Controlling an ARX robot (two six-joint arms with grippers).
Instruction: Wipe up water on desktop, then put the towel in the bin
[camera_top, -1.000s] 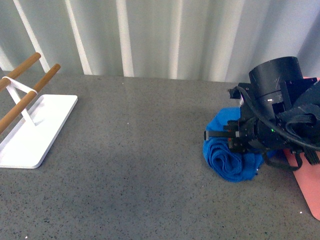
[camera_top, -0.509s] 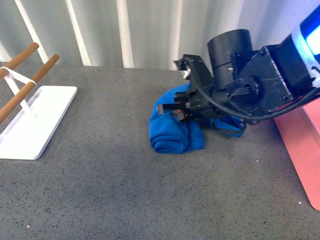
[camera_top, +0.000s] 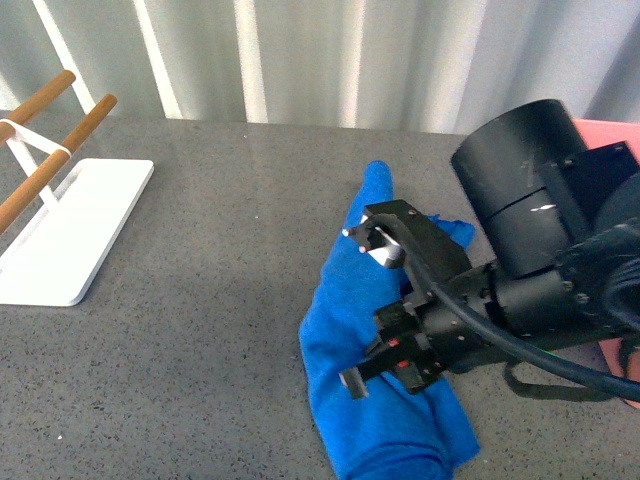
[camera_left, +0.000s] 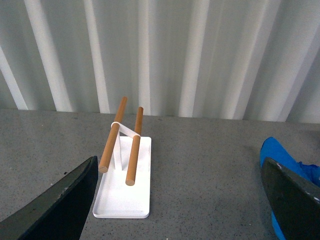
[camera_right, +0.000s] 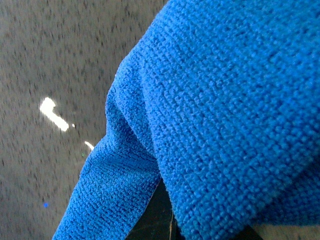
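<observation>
Towel (camera_top: 340, 310): one item, bright blue microfibre. The right wrist view shows a dense looped pile (camera_right: 225, 100), soft and thick, with one fold overlapping another. It lies on the desk (camera_top: 200, 380) as a long, uneven strip, narrow at the far end and broader and rumpled at the near end, right of centre in the front view. Its far tip also shows at the edge of the left wrist view (camera_left: 275, 150). The right gripper (camera_top: 385, 365), black and angular with cables along the arm, sits on the near half of the towel. Its jaws are sunk into the cloth, closed on it. Two small bright glints (camera_right: 54, 114) lie on the desk just beside the cloth; water or reflection cannot be told. The desk is flat, matte, dark grey with fine pale speckles. Bin (camera_top: 612, 135): one, salmon-pink and smooth-walled, mostly hidden behind the right arm at the far right. Left gripper (camera_left: 179, 165): spread wide, holding nothing, above bare desk. Tray (camera_top: 70, 250): one, flat and white with rounded corners, at the far left, well apart from the towel. It carries two round wooden rails (camera_top: 60, 160) on a white bracket. The backdrop is ribbed white panelling (camera_top: 300, 60).
</observation>
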